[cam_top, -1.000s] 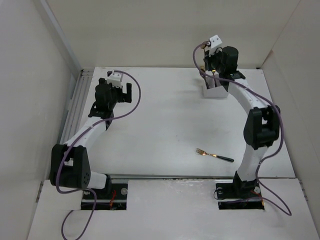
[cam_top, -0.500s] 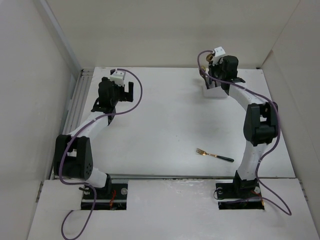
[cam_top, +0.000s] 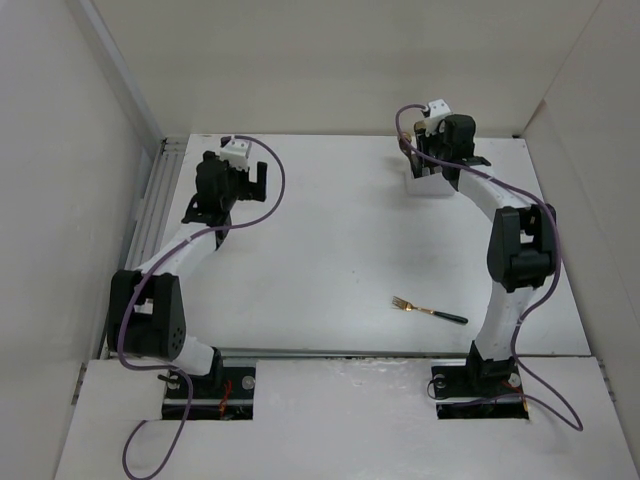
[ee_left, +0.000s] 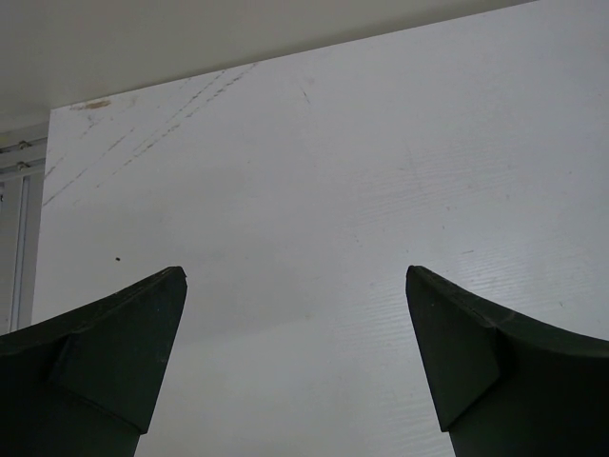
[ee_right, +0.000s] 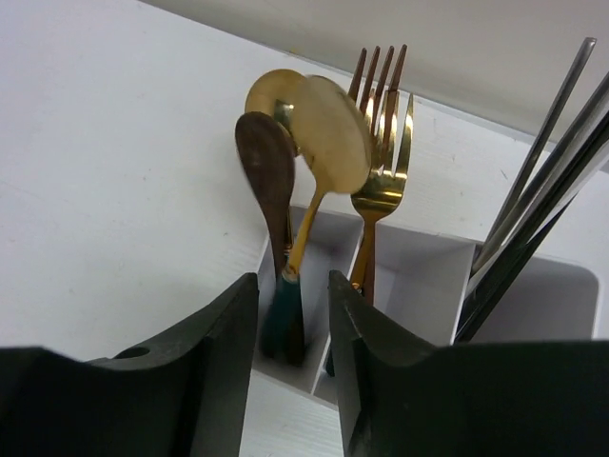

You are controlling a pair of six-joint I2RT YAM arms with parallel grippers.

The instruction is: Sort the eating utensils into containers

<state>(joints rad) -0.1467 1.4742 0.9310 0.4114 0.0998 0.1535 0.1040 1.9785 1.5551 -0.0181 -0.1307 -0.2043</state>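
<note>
The white three-compartment holder [ee_right: 419, 286] stands at the back of the table, mostly hidden under my right gripper [cam_top: 430, 163] in the top view. It holds a brown spoon [ee_right: 266, 167] and gold spoons [ee_right: 328, 133] with dark green handles in the left compartment. Gold forks [ee_right: 381, 143] are in the middle one and chopsticks [ee_right: 542, 181] in the right one. My right gripper [ee_right: 293, 286] hangs just above the left compartment with its jaws slightly apart, gripping nothing. One gold fork with a dark handle [cam_top: 428, 310] lies on the table at the near right. My left gripper [ee_left: 295, 286] is wide open and empty.
My left gripper [cam_top: 250, 185] hovers over bare table at the far left, near a ridged metal rail [cam_top: 160, 190] along the left wall. White walls close in the back and both sides. The right arm's elbow [cam_top: 520, 250] stands above the fork's side of the table.
My right wrist has come down and settled over the holder. My left gripper has barely moved. The fork on the table has not moved.
</note>
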